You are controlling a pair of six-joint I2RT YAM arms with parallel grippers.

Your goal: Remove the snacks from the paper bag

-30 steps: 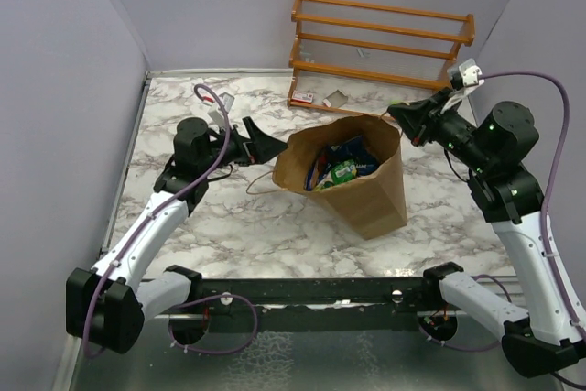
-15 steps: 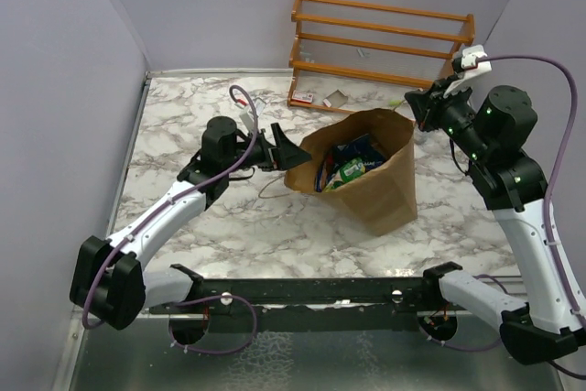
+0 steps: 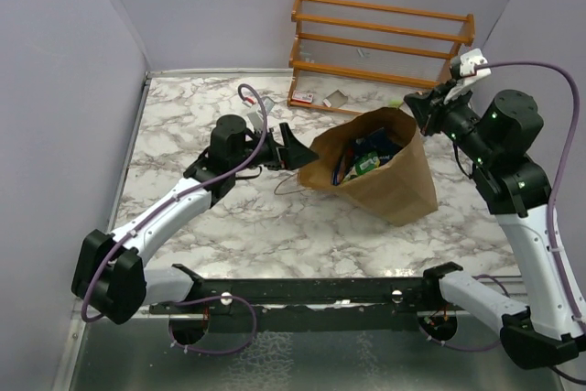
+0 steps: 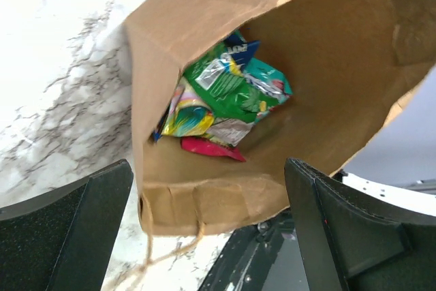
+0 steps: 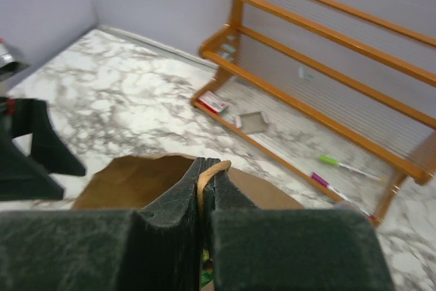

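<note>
Top external view shows the marble table (image 3: pixel 183 116) with the orange rack (image 3: pixel 385 27) at its far edge. In front of the rack, right of the middle, the bag (image 3: pixel 398 191) leans with its mouth tipped up and to the left. The right gripper (image 3: pixel 414 107) is pinched together on the bag's far handle. The left gripper (image 3: pixel 298 147) has its fingers wide apart just outside the mouth, holding nothing. The snacks (image 3: pixel 364 162) lie heaped inside the bag: a green packet (image 4: pixel 238 86) on top, with a yellow packet (image 4: pixel 185 117) and a red packet (image 4: pixel 208 148) beneath it.
</note>
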